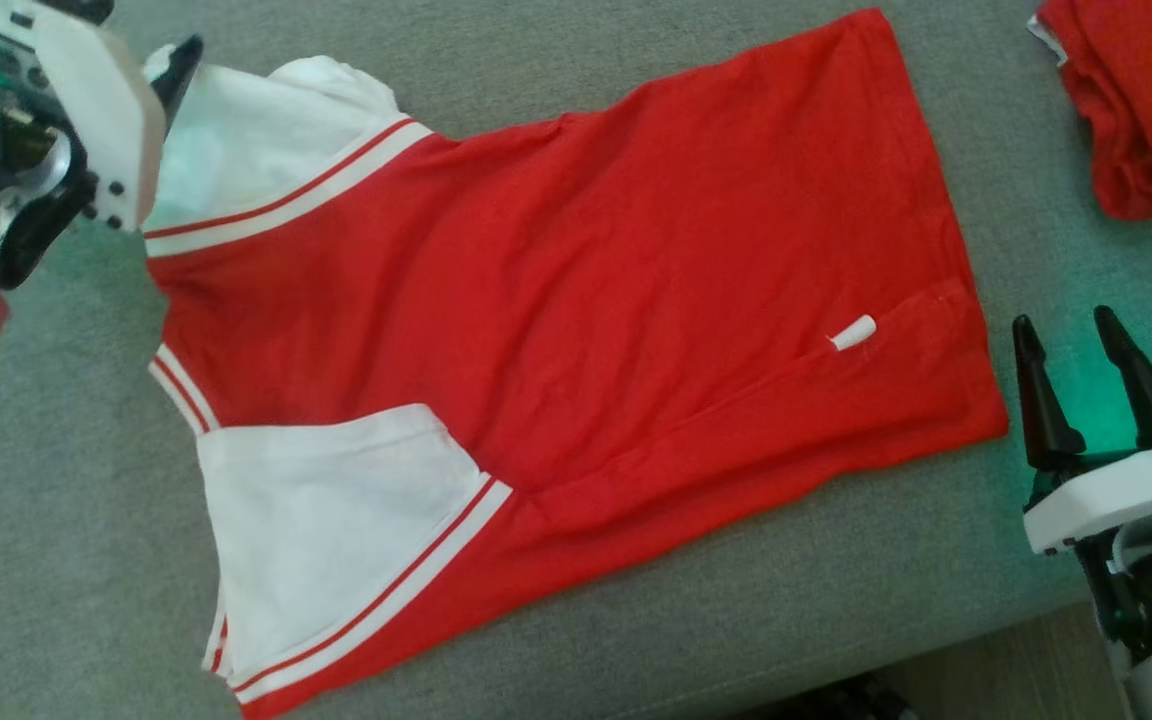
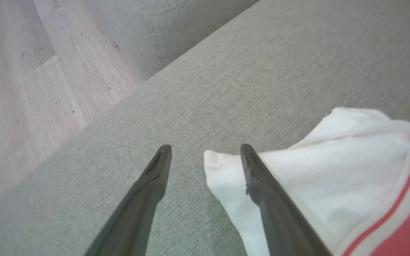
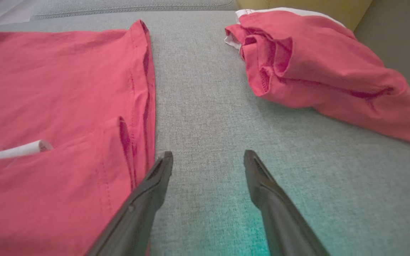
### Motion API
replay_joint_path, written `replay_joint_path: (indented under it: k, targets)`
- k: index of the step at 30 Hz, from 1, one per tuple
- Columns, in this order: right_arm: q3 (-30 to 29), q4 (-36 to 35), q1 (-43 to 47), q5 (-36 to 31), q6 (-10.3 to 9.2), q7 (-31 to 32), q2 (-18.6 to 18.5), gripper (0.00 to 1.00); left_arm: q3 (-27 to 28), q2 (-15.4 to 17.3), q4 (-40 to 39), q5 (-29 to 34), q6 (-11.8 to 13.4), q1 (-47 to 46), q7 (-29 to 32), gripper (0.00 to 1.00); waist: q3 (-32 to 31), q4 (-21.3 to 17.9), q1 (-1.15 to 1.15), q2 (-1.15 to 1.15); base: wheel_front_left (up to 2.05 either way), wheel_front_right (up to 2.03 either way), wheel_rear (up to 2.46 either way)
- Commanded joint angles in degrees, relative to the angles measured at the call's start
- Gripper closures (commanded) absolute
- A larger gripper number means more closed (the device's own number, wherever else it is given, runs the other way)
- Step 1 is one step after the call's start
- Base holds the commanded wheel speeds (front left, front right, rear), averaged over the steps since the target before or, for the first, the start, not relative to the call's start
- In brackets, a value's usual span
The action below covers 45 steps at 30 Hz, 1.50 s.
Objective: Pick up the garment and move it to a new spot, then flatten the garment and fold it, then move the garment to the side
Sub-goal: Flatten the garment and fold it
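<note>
The garment (image 1: 576,300), a red top with white sleeves and red-and-white striped trim, lies spread flat on the grey cushion (image 1: 56,520). A small white label (image 1: 853,332) shows near its hem. My left gripper (image 1: 171,70) is at the far white sleeve (image 2: 333,170). It hovers open (image 2: 205,147), one finger over the sleeve's edge and the sleeve's tip between the fingers, ungripped. My right gripper (image 1: 1066,322) stands open just off the hem's corner. In the right wrist view it (image 3: 208,153) is over bare cushion, with the red hem (image 3: 55,89) beside its left finger.
A second red garment (image 1: 1146,100) lies crumpled at the far right of the cushion (image 3: 319,71). The cushion's edge drops to wooden floor (image 2: 30,89) beyond the left gripper, and floor also shows at the near right (image 1: 1016,670).
</note>
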Motion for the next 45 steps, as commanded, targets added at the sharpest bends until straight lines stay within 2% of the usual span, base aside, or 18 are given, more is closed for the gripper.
replay_joint_path:
  k: [1, 20, 21, 22, 23, 24, 25, 29, 36, 41, 45]
  targets:
    - [0.76, -0.95, -0.01, -0.26, 0.37, -1.06, -0.81, 0.00, 0.82, 3.54, -0.37, -0.72, 0.11, -3.07, 0.89, 0.00, 0.28, -0.37, -0.01, 0.00, 0.00, 0.00, 0.00]
    - [0.56, 1.12, -1.31, -0.53, 0.37, -3.23, 0.38, 0.00, -9.88, 7.47, -0.11, -7.88, 0.10, -5.52, 1.83, 0.01, 1.87, -2.83, -0.01, 0.00, 0.00, 0.00, 0.00]
    - [0.57, 1.33, -1.36, -0.49, 0.37, -3.34, 0.38, 0.00, -10.47, 7.65, -0.18, -8.31, 0.10, -5.65, 2.05, 0.18, 1.85, -2.97, -0.01, 0.00, 0.00, 0.00, 0.00]
    - [0.60, 1.46, -1.39, -0.48, 0.37, -3.40, 0.42, 0.00, -10.94, 7.79, -0.21, -8.92, 0.10, -5.68, 2.25, 0.52, 1.80, -3.12, -0.01, 0.00, 0.00, 0.00, 0.00]
    - [0.59, 1.56, -1.41, -0.48, 0.37, -3.44, 0.45, 0.00, -11.47, 7.92, -0.30, -9.67, 0.10, -5.61, 2.73, 0.73, 1.74, -3.23, -0.01, 0.00, 0.00, 0.00, 0.00]
    - [0.59, 1.56, -1.41, -0.48, 0.37, -3.44, 0.45, 0.00, -11.47, 7.92, -0.30, -9.67, 0.10, -5.61, 2.73, 0.73, 1.74, -3.23, -0.01, 0.00, 0.00, 0.00, 0.00]
    - [0.58, 1.66, -1.44, -0.46, 0.37, -3.47, 0.44, 0.00, -12.01, 8.10, -0.53, -10.43, 0.10, -5.62, 3.18, 1.00, 1.71, -3.29, -0.01, 0.00, 0.00, 0.00, 0.00]
    - [0.50, 1.80, -1.90, -0.36, 0.37, -3.69, 0.08, 0.00, -13.64, 9.11, -2.17, -10.86, 0.10, -6.80, 0.15, 1.00, 1.56, -3.13, -0.01, 0.00, 0.00, 0.00, 0.00]
    - [4.05, -1.81, -6.73, 1.95, 0.37, -0.60, -2.04, 0.00, -16.49, 9.19, -1.68, -5.94, 0.10, -9.85, -14.91, 1.00, 0.18, -1.56, -0.01, 0.00, 0.00, 0.00, 0.00]
    - [10.28, -1.68, -16.22, 4.55, 0.37, 9.60, -3.88, 0.00, -17.52, 7.06, 0.72, -5.41, 0.10, -11.18, -21.92, 1.00, -0.76, 0.05, -0.01, 0.00, 0.00, 0.00, 0.00]
    - [14.92, 3.38, -25.45, 7.09, 0.37, 19.24, -4.39, 0.00, -19.26, 5.21, 1.26, -5.12, 0.10, -12.74, -24.92, 1.00, -1.18, 1.73, -0.01, 0.00, 0.00, 0.00, 0.00]
